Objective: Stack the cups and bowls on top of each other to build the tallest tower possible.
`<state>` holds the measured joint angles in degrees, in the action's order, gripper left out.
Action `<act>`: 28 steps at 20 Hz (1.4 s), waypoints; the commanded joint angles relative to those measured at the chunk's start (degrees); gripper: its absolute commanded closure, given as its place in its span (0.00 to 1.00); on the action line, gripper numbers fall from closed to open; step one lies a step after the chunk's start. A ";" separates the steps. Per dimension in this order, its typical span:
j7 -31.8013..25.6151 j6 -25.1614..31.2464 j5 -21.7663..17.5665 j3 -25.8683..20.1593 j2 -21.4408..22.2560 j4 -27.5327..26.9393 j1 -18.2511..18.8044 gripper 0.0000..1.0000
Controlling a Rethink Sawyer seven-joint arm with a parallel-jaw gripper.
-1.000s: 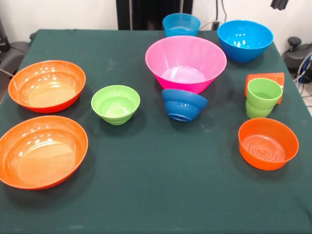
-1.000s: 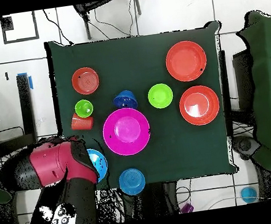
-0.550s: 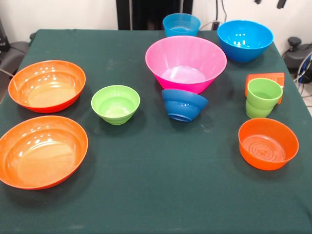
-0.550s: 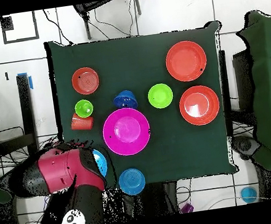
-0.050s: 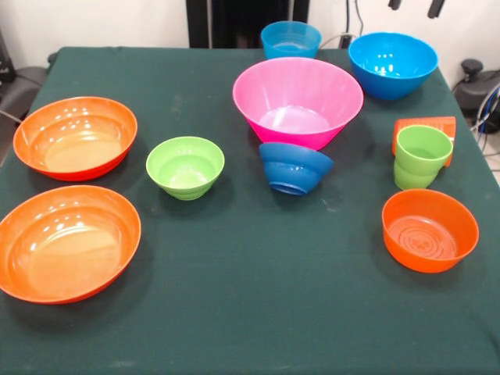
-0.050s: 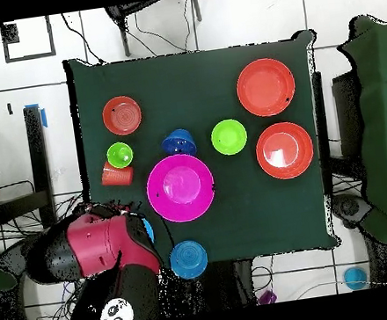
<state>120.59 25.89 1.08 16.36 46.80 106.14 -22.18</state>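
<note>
- So far nothing is stacked: every bowl and cup sits on the green table [image 5: 234, 297], so no tower has begun.
- Only the two dark tips of the gripper [image 5: 412, 6] show, at the front view's top edge; they stand apart with nothing between them, so I judge the jaws open and empty.
- Directly below the jaws is the large blue bowl [image 5: 392, 64]; the small blue bowl [image 5: 291, 39] is to one side of them, the pink bowl [image 5: 298, 101] below and toward the table's middle.
- Well away from the jaws, on the opposite side, lie two wide orange bowls [image 5: 75, 137] and [image 5: 66, 242]; the lime bowl [image 5: 185, 166] and the tilted dark blue bowl [image 5: 295, 167] sit between.
- Nearer, on the jaws' side: the green cup [image 5: 422, 156] upright, touching the orange cup [image 5: 426, 125] lying behind it, and the small orange bowl [image 5: 430, 230].
- From overhead, the arm [image 6: 98, 247] covers most of the large blue bowl.
- To do the step well, I would descend straight over one rim, pinch the wall squarely, and lift clear before travelling.
- A wide orange bowl looks like the steadiest base; keep the cups for the top.
- No brands, labels or writing can be read.
</note>
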 commanded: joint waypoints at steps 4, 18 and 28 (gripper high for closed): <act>4.54 -6.58 -3.75 -5.21 -4.09 2.84 -0.34 0.00; 7.35 -10.34 0.01 -8.03 -7.97 1.03 -1.31 0.00; 8.01 -14.79 0.14 -8.17 -10.83 1.32 -1.53 0.00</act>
<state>120.59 15.11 1.05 14.52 40.26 106.24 -23.29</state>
